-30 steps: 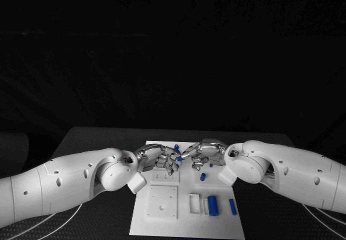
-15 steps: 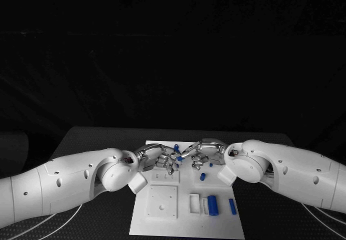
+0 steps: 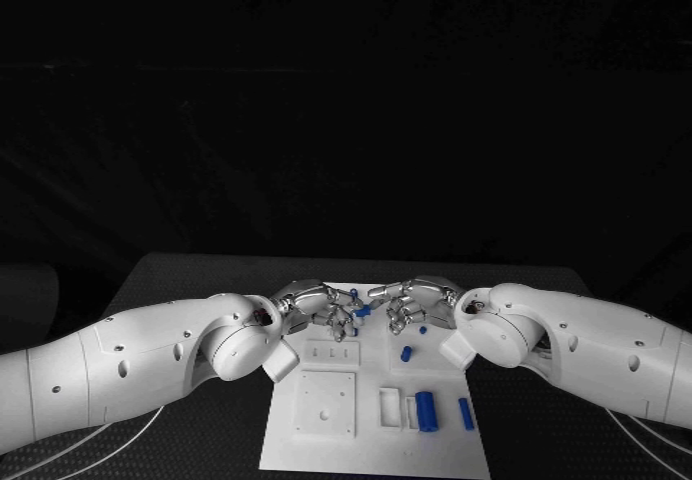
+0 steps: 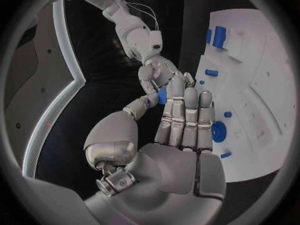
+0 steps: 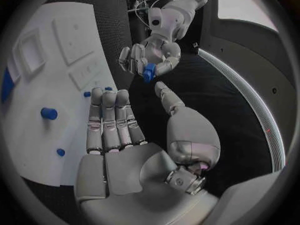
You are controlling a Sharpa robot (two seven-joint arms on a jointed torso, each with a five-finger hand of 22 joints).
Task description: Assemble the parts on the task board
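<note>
Two hands above the task board (image 3: pixel 433 455): left hand (image 3: pixel 320 308) pinching a blue part (image 5: pixel 149 72), right hand (image 3: pixel 411 303) half open, empty.

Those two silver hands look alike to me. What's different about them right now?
The left silver hand pinches a small blue piece in its fingers, while the right silver hand holds nothing. The left hand's fingers curl in, and the right hand's are bent too, side by side. Both are held above the far end of the white task board.

A black table (image 3: pixel 202 275) carries the white task board (image 3: pixel 433 455), which lies flat at its middle.
</note>
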